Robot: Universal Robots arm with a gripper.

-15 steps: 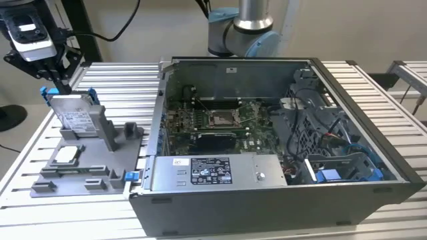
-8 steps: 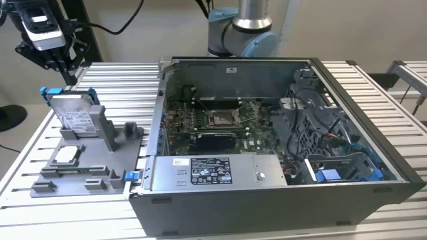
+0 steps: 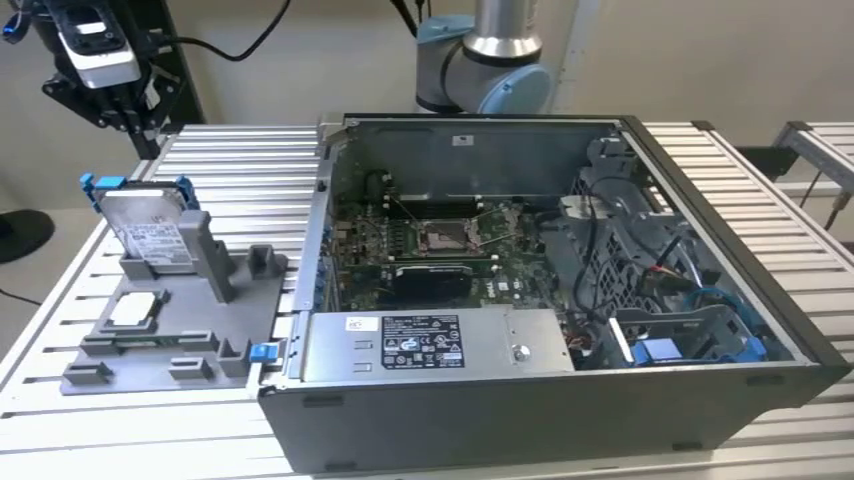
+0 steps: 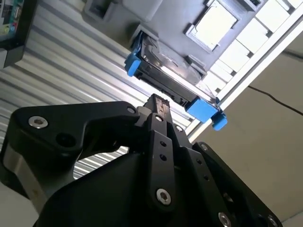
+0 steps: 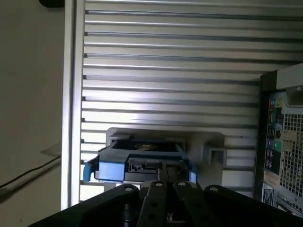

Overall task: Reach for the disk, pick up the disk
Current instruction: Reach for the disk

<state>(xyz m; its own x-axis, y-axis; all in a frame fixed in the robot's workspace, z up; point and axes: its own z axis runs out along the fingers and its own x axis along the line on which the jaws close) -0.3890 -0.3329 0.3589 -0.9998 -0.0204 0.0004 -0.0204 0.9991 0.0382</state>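
Note:
The disk (image 3: 144,228) is a silver-grey drive with a white label in a blue bracket. It leans upright in a slot of the grey fixture (image 3: 200,330) at the exterior view's left. My gripper (image 3: 124,112) hangs above and behind it, near the table's far left corner. In both wrist views the black fingertips meet with nothing between them. The second wrist view has the gripper (image 4: 156,101) pointing at the disk's (image 4: 165,80) edge from a short distance, apart from it. The first wrist view sees the disk (image 5: 142,163) end-on just beyond the gripper (image 5: 165,177).
A small square silver chip (image 3: 134,310) lies flat on the fixture in front of the disk. An open computer case (image 3: 561,290) with a grey power-supply box (image 3: 427,345) stands to the exterior view's right. The ribbed aluminium table (image 3: 240,170) runs under everything.

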